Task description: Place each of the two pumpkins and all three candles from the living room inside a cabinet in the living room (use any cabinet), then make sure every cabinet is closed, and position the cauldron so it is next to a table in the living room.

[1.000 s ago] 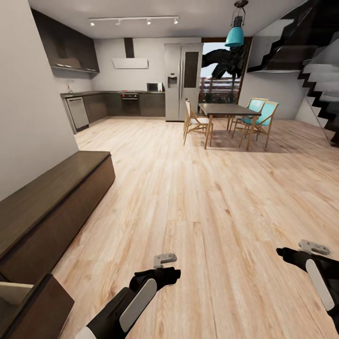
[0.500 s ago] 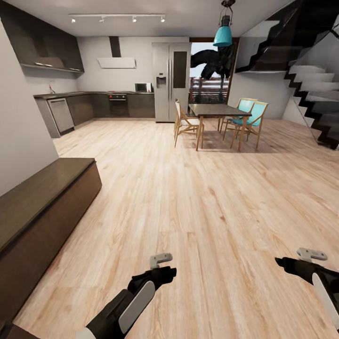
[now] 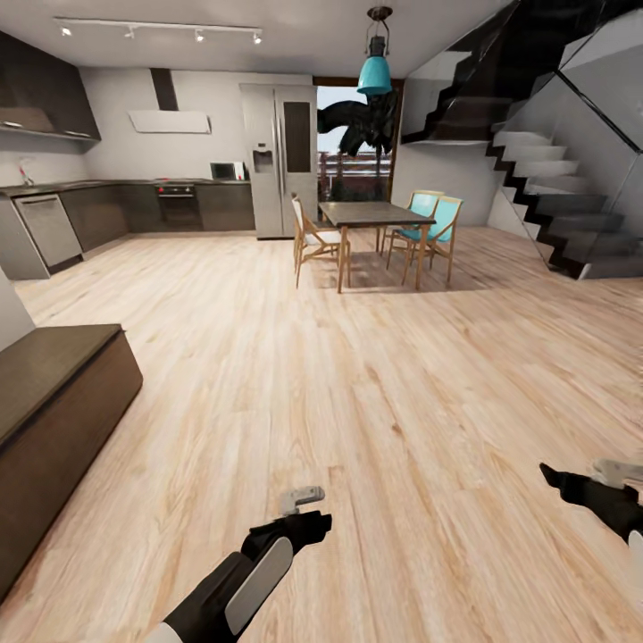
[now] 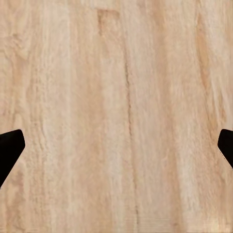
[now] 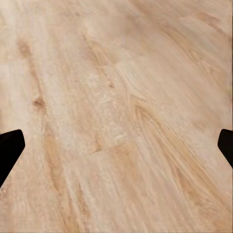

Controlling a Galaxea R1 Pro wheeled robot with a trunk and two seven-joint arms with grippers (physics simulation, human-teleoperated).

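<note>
The cabinet [image 3: 54, 420], a long low dark-brown unit, runs along the left wall in the head view, and its near end is cut off by the frame edge. My left gripper [image 3: 314, 520] hangs over bare wood floor to the cabinet's right, and its black fingertips [image 4: 8, 150] stand wide apart, so it is open and empty. Low at the right edge of the head view, my right gripper [image 3: 552, 473] is open too, with nothing but floor between its fingertips [image 5: 9, 148]. The pumpkins, candles, cauldron and the living-room table are out of view.
Wood floor [image 3: 357, 384] stretches ahead. A dark dining table [image 3: 375, 214] with wooden and teal chairs stands in the middle distance. Behind it are a steel fridge [image 3: 279, 161] and kitchen counters [image 3: 54, 223]. A black staircase [image 3: 554, 205] rises at the right.
The whole head view has swung to the right, so the camera moved. The cabinet slid toward the left edge and its open drawer left the frame. My left arm nearly keeps its pose, but the right arm has turned and shifted toward the right edge.
</note>
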